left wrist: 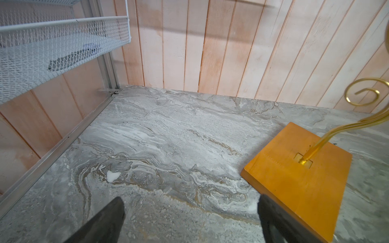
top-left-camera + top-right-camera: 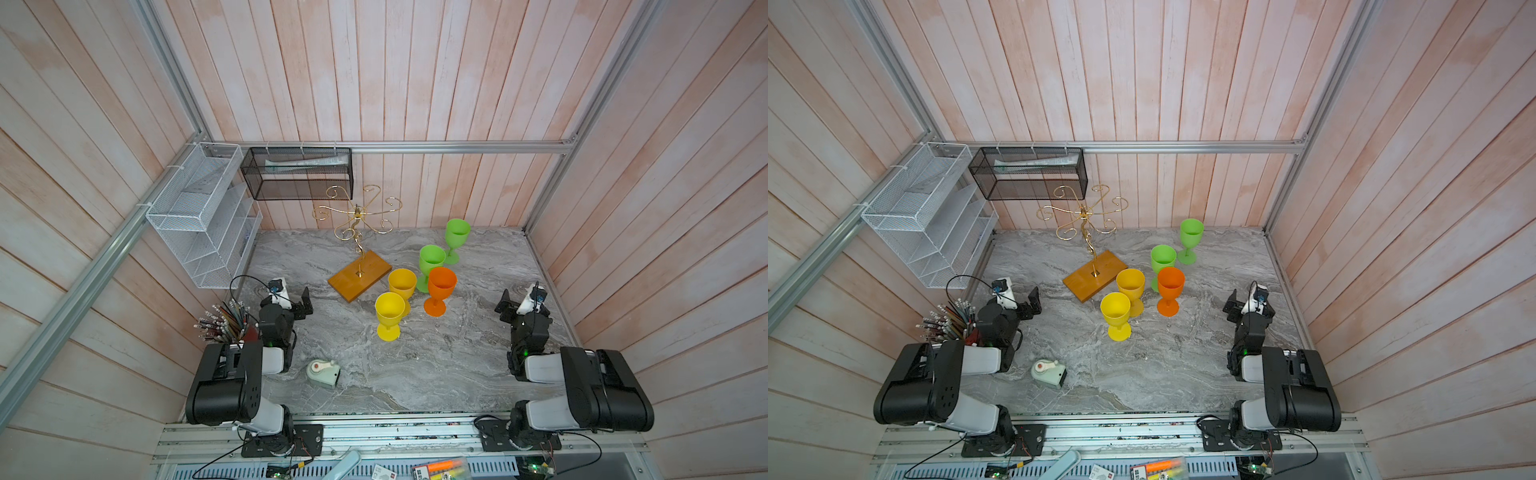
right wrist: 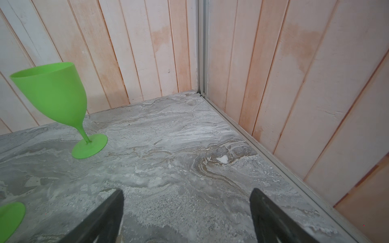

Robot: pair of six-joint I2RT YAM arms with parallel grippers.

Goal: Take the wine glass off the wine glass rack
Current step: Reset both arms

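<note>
The gold wire wine glass rack [image 2: 358,232] stands on its orange-brown base [image 2: 359,280] at the back middle of the marble table, and its curled arms carry nothing. Several plastic wine glasses stand upright on the table to its right: two yellow [image 2: 390,312], one orange [image 2: 441,286], two green [image 2: 457,235]. My left gripper [image 2: 303,302] is open at the left, low over the table, with the base [image 1: 299,185] just beside one fingertip. My right gripper [image 2: 505,307] is open at the right, holding nothing, and a green glass [image 3: 56,94] stands off to its side.
A white wire shelf [image 2: 199,216] and a black mesh basket [image 2: 297,174] hang on the back-left walls. A cup of pencils [image 2: 224,322] stands by the left arm, and a small pale green device [image 2: 323,372] lies near the front. Plank walls enclose three sides.
</note>
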